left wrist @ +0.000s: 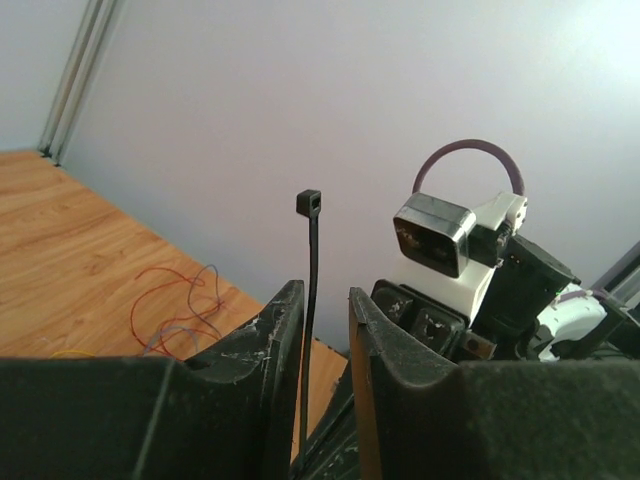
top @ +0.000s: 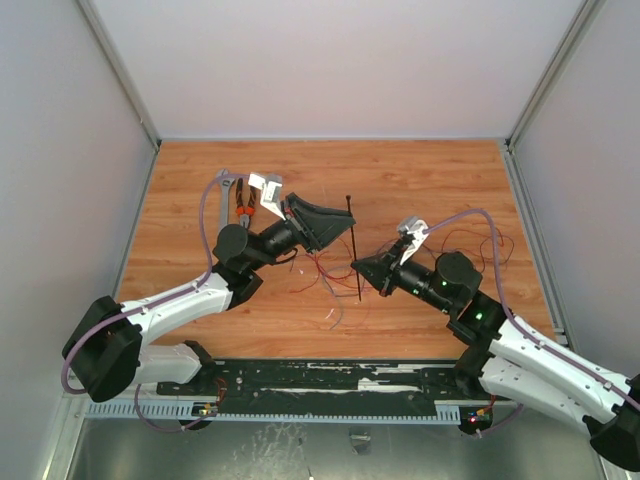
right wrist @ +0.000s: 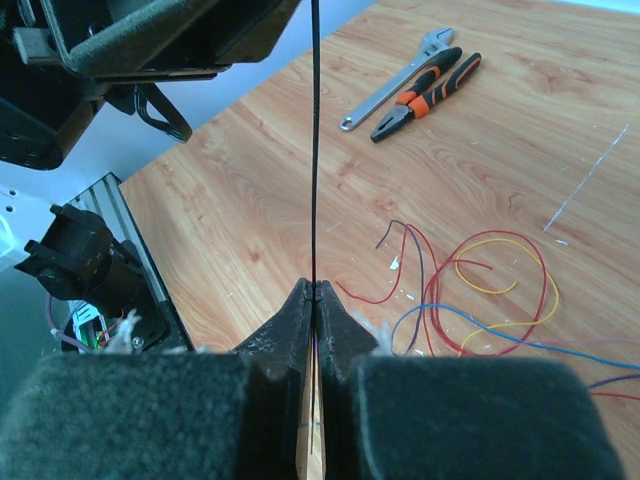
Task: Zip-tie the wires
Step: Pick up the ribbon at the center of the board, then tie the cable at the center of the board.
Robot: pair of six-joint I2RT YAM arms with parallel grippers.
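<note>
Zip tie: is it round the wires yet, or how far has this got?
Done: the zip tie is picked up, with the right gripper shut on it. In hand: the left gripper has its jaws either side of the strip, a gap showing. Left: the wires lie loose on the table, unbundled; nothing is looped or tightened.

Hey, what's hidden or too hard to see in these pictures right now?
- Zip tie head: right wrist view, cut off by the top edge.
- Its lower end: left wrist view, hidden between the left fingers.
- Wires: top view, too thin and tangled to count.
</note>
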